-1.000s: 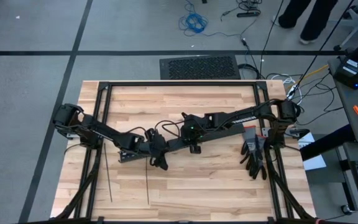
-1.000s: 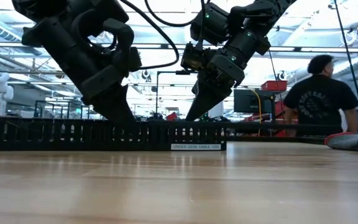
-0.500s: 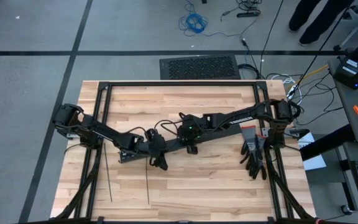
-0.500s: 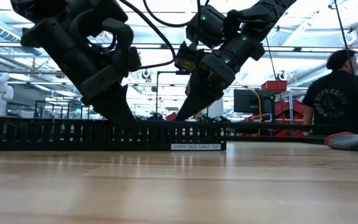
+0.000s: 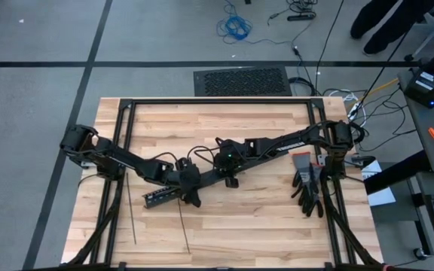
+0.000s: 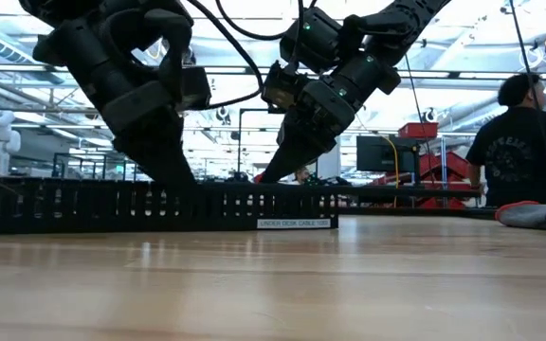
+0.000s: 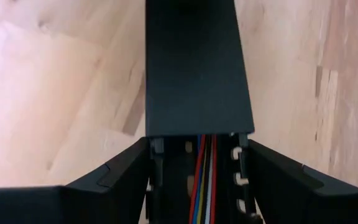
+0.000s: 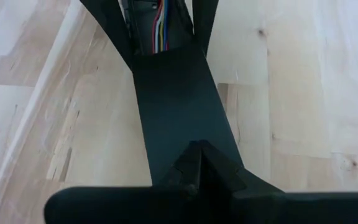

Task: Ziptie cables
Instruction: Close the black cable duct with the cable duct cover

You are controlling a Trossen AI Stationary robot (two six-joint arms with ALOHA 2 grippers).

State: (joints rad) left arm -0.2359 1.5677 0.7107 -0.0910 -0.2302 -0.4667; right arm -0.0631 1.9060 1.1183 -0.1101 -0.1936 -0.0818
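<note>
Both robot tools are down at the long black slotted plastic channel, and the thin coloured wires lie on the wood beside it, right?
Not quite: the thin coloured wires lie inside the long black slotted plastic channel, as the left wrist view shows. Left tool and right tool are at it.

A small white label is showing on the front wall of the long black slotted cable duct in the low view, near the duct's right end. Its dark print is appearing to read "UNDER DESK CABLE", followed by a few characters too small to make out. A pale print is showing on the back of a person's dark shirt, but it is staying unreadable.
</note>
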